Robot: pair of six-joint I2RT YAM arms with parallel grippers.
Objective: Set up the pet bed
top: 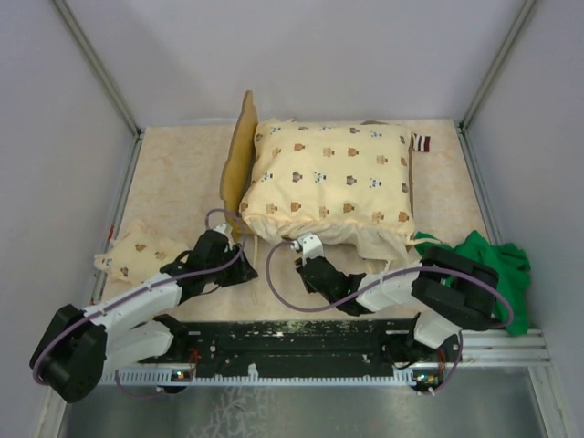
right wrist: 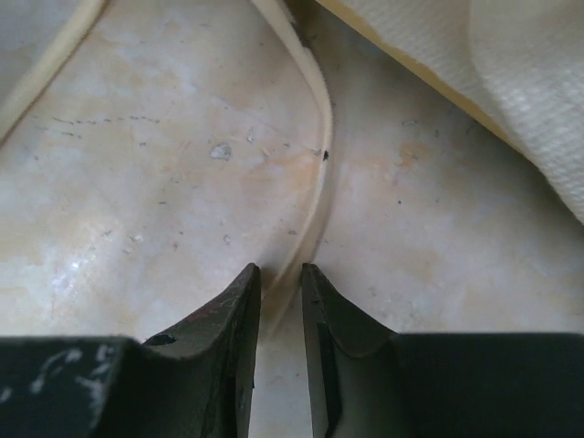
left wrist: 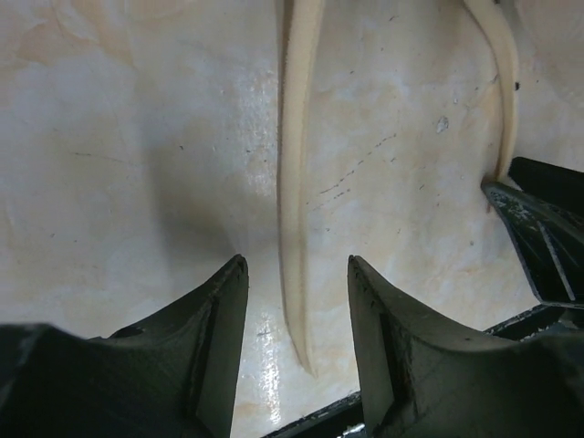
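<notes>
Down at the tabletop, the left gripper [left wrist: 297, 265] hovers with its jaws well apart, a cream tie [left wrist: 297, 137] lying on the surface in the gap between them without touching either finger. Just to its right, the right gripper [right wrist: 281, 269] holds its jaws only slightly apart around a second cream tie [right wrist: 319, 137], which curves down into the narrow gap (whether it brushes the fingers cannot be told from the wrist view). Both ties trail from the near left corner of a cream animal-print quilt [top: 333, 182] that is heaped over the pet bed [top: 239, 151]. The bed sits at the middle back of the marbled table [top: 173, 182], with its wavy wooden headboard standing upright on the left side. A small matching pillow [top: 137, 248] lies near the table's left edge beside the left arm, and a crumpled green cloth [top: 497, 260] rests at the right edge.
</notes>
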